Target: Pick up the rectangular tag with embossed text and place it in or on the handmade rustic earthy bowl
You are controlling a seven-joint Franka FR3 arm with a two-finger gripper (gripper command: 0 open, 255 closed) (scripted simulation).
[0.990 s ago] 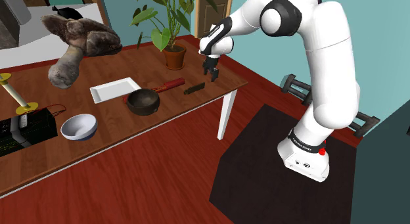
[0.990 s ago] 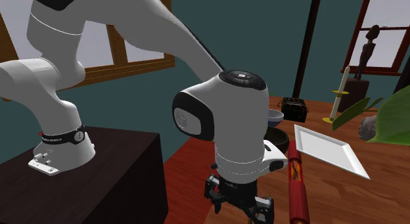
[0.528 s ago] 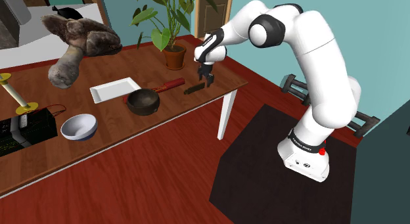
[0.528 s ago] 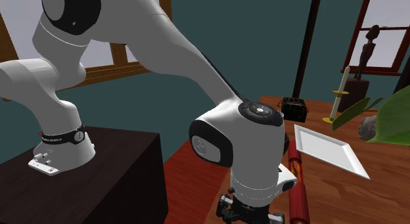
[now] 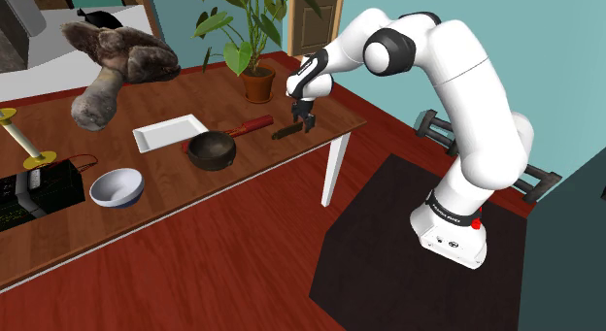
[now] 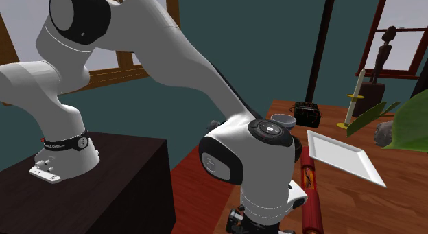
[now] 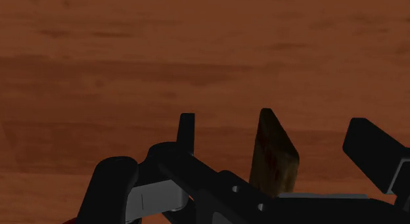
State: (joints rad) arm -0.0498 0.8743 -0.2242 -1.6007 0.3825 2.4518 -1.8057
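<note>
Near the table's corner closest to the stand, the gripper (image 5: 304,120) hangs low over the dark rectangular tag (image 5: 286,131), which stands on its long edge on the wooden table (image 5: 165,179) close to the front edge. In the wrist view the two black fingers (image 7: 187,131) stand well apart with the tag (image 7: 273,157) between them. Neither visibly touches it, so nothing is held.

The task looks to be at its very start. The reach to the tag seems all but done, but the grasp, the lift, the carry and the release are all left. The dark brown bowl (image 5: 212,149) sits further along the table towards the middle, apart from the tag, and looks empty. A red cylinder (image 5: 251,126) lies between bowl and tag, a white tray (image 5: 170,133) lies beyond the bowl, and a pale bowl (image 5: 117,187) stands near the front edge far down the table.

Much is hard to read. The embossed text cannot be made out in any view. The near end of the tag is covered by the gripper's body in the wrist view, so its full length is hidden. In the second exterior view the arm's white wrist (image 6: 264,164) blocks the spot and the bottom edge cuts off the hand. Whether the fingertips have reached the table cannot be told.
</note>
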